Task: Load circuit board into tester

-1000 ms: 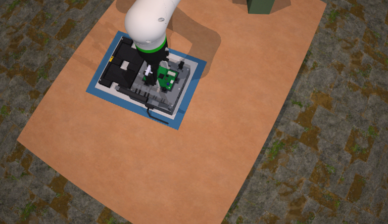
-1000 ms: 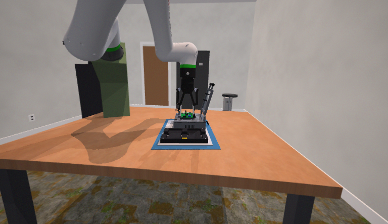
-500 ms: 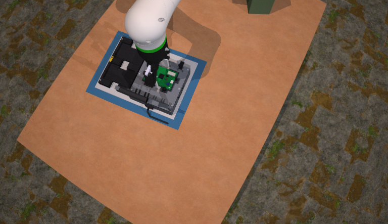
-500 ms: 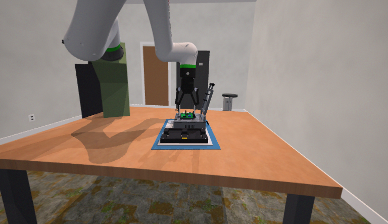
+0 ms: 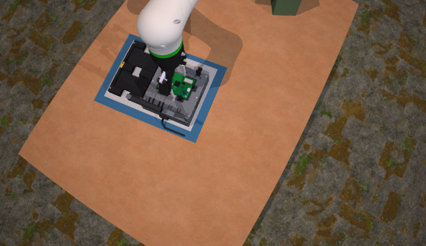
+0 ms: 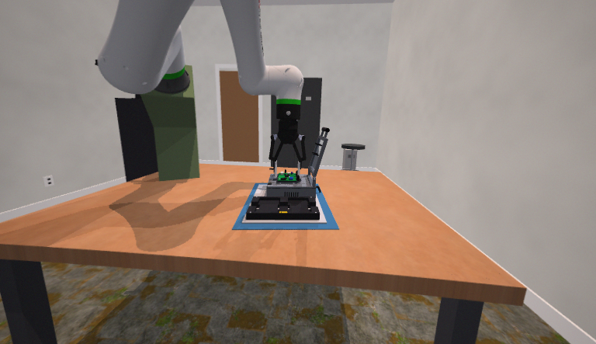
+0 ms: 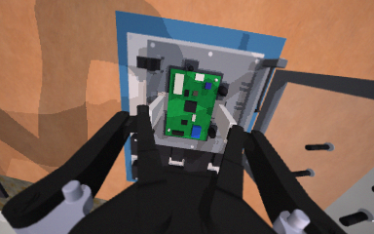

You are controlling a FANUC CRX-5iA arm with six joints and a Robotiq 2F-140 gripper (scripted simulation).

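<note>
You see the gripper (image 7: 187, 128) hanging straight down over the tester (image 6: 292, 187), released: its fingers stand apart on either side of the circuit board (image 7: 191, 104) with a gap between each pad and the board's long edges, and nothing is held. The board lies face up on the tester's grey plate (image 7: 234, 68), and in the wrist view it looks flat. Its white connector (image 7: 179, 83) sits at the end pointing away from the gripper body. Two black posts (image 7: 223, 90) stand right against one long edge of the board, on the side toward the lid's hinge, and a third stands at the connector end.

The lid (image 6: 318, 150) is up, tilted past upright, its handle at the top. The black tray (image 6: 282, 209) lies just beside the tester, toward the front edge of the bench (image 6: 395, 217); both rest on a blue mat (image 6: 330, 223) near the bench's middle. In the top view both tray pockets show only black. A green block (image 6: 173, 133) stands near the bench's back left corner.
</note>
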